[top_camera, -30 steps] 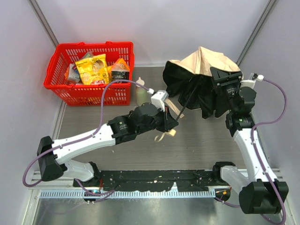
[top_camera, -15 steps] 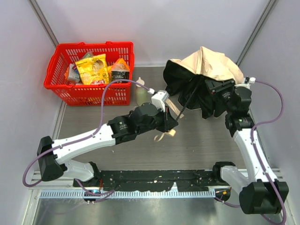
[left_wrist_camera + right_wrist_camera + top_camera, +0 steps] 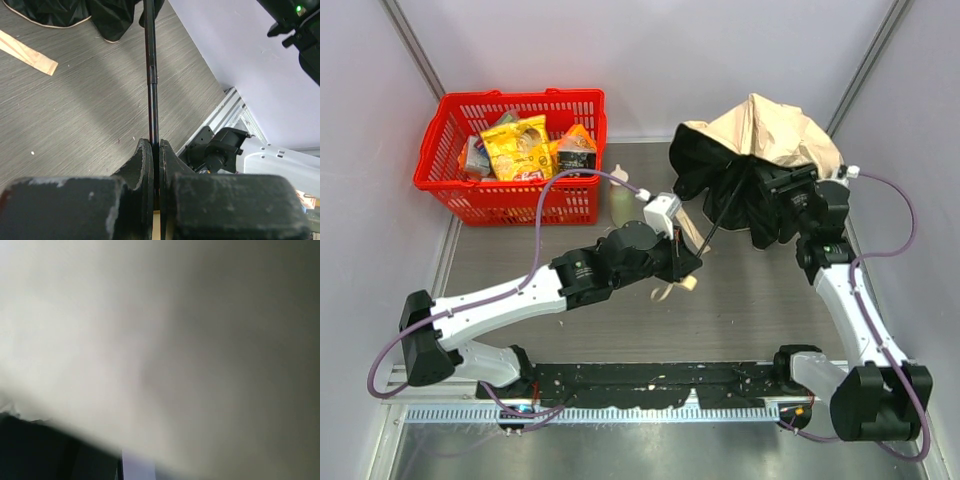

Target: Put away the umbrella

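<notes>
The umbrella is half open at the back right, with its beige canopy (image 3: 765,130) on top and the black underside (image 3: 715,170) facing left. Its thin black shaft (image 3: 718,218) runs down-left to my left gripper (image 3: 692,262), which is shut on it. In the left wrist view the shaft (image 3: 151,75) is pinched between the fingers of that gripper (image 3: 155,147). The pale handle and cord loop (image 3: 670,290) hang below that gripper, above the table. My right gripper (image 3: 778,195) presses into the canopy and its fingers are hidden. The right wrist view shows mostly blurred beige fabric (image 3: 160,340).
A red basket (image 3: 438,185) with snack packets stands at the back left. A pale green squeeze bottle (image 3: 620,200) stands right of it, beside the left arm's cable. Grey walls close in the back and the right. The right arm's base (image 3: 220,150) shows in the left wrist view.
My right gripper has moved down and left, deeper into the canopy, and the fabric has shifted with it. The left gripper has stayed shut on the shaft in the same place.
</notes>
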`<state>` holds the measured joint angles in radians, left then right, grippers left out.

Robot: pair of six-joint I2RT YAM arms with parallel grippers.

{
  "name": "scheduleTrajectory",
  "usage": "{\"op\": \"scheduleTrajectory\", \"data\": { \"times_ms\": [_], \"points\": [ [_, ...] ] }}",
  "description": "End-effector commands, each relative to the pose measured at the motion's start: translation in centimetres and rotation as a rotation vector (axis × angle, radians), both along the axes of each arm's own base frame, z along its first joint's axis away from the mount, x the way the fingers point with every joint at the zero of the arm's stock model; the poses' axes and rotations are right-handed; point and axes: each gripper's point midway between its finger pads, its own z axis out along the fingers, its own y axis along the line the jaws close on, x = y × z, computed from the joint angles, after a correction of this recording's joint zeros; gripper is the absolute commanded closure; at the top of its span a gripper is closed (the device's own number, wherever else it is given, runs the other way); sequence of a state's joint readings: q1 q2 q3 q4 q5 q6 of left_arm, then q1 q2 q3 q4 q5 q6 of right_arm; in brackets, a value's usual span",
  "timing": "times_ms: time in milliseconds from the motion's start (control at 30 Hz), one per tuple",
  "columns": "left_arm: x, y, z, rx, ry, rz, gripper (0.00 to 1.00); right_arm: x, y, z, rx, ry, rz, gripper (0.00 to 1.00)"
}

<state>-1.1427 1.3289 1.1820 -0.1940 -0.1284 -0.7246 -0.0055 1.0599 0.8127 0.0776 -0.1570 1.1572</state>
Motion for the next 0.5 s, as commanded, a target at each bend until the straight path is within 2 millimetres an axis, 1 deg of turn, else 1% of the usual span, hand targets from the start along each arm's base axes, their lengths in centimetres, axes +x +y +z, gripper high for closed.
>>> {"op": "scheduleTrajectory", "data": {
  "times_ms": [0, 33, 67, 100, 133, 200, 267, 300, 467],
  "points": [
    [0.4, -0.5, 7.3, -0.195, -0.114, 0.009, 1.0, -1.9, -0.6, 4.9, 0.055, -0.202, -0.049, 0.44],
    [0.1, -0.6, 7.5, -0.219, -0.104, 0.001, 1.0, -2.2, -0.5, 6.1, 0.092, -0.25, -0.046, 0.44],
    [-0.1, -0.8, 7.9, -0.252, -0.086, -0.016, 1.0, -2.3, -0.3, 5.7, 0.132, -0.241, -0.039, 0.42],
    [-0.4, -1.0, 8.8, -0.307, -0.076, -0.032, 1.0, -2.2, -0.1, 6.3, 0.152, -0.269, -0.03, 0.41],
    [-0.8, -1.3, 9.3, -0.341, -0.066, -0.051, 1.0, -2.3, 0.2, 6.4, 0.182, -0.28, -0.013, 0.41],
    [-1.5, -1.7, 10.1, -0.392, -0.048, -0.088, 1.0, -1.7, 0.5, 6.4, 0.217, -0.286, 0.004, 0.4],
    [-1.7, -2.0, 10.5, -0.421, -0.032, -0.098, 1.0, -1.5, 0.6, 7.3, 0.231, -0.314, 0.014, 0.4],
    [-2.3, -2.2, 10.7, -0.44, -0.022, -0.131, 1.0, -1.4, 0.5, 6.9, 0.239, -0.294, 0.004, 0.4],
    [-3.0, -2.5, 11.3, -0.519, 0.022, -0.163, 1.0, -0.8, -0.2, 6.3, 0.334, -0.295, -0.034, 0.41]
  ]
}}
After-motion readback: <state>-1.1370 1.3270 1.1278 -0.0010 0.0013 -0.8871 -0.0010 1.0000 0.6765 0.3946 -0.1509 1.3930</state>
